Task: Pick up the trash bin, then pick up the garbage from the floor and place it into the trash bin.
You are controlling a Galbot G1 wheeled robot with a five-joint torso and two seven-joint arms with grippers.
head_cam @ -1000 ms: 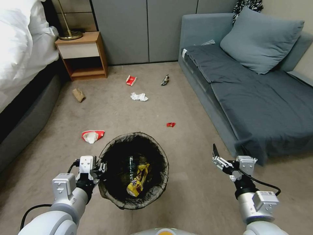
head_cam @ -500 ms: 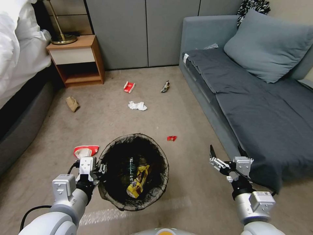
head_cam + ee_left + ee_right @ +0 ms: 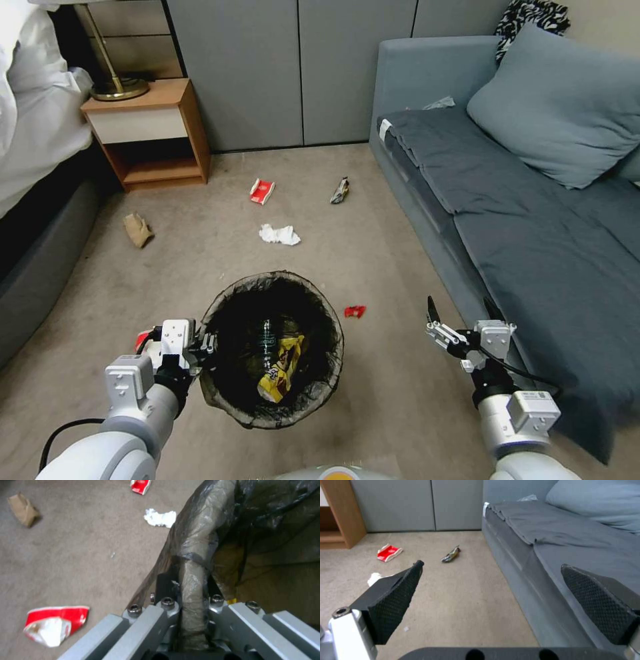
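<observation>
Black-lined bin [image 3: 272, 347] hangs at 6 o'clock in the head view, rim clamped by the left gripper [image 3: 203, 345]; light, stiff rim, slippery liner. Right gripper [image 3: 460, 312] at 4 o'clock, fingers apart.

Left wrist view: tissue [image 3: 160, 518], carton [image 3: 55, 625] on open carpet.

Right wrist view: sofa [image 3: 560, 562] edge close; wrapper [image 3: 450, 554] ahead.

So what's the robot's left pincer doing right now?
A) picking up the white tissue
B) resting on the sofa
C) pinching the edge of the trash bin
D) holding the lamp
C. The left pincer is shut on the bag-covered rim of the trash bin; the left wrist view shows that rim running between its fingers, while the white tissue lies apart on the carpet.
</observation>
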